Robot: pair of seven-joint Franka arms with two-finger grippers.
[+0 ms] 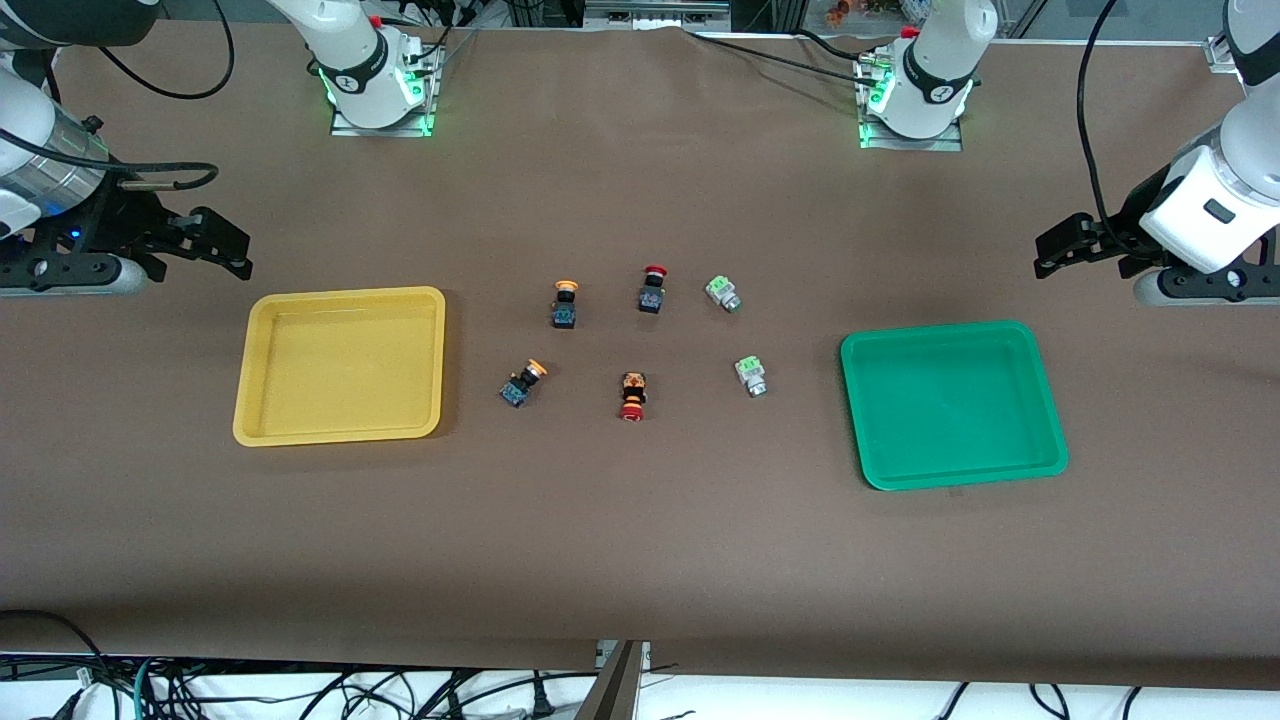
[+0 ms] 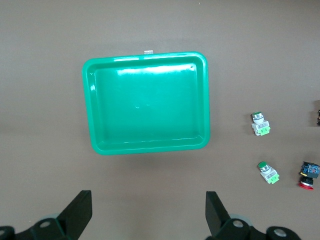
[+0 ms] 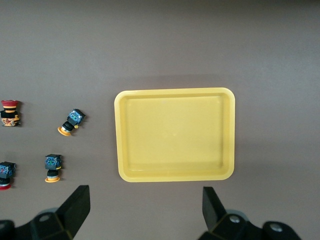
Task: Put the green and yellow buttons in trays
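Two yellow-capped buttons (image 1: 565, 303) (image 1: 522, 382) lie beside the yellow tray (image 1: 340, 365), and both appear in the right wrist view (image 3: 71, 121) (image 3: 52, 167). Two green-capped buttons (image 1: 722, 293) (image 1: 751, 375) lie toward the green tray (image 1: 952, 403) and appear in the left wrist view (image 2: 260, 124) (image 2: 267, 172). My right gripper (image 1: 225, 248) (image 3: 145, 212) hangs open and empty over bare table just off the yellow tray (image 3: 175, 135). My left gripper (image 1: 1050, 252) (image 2: 148, 215) hangs open and empty over the table just off the green tray (image 2: 147, 107).
Two red-capped black buttons (image 1: 652, 289) (image 1: 632, 396) lie between the yellow and green ones. Both trays hold nothing. The brown table runs wide and bare nearer the front camera. Cables hang below the table's front edge.
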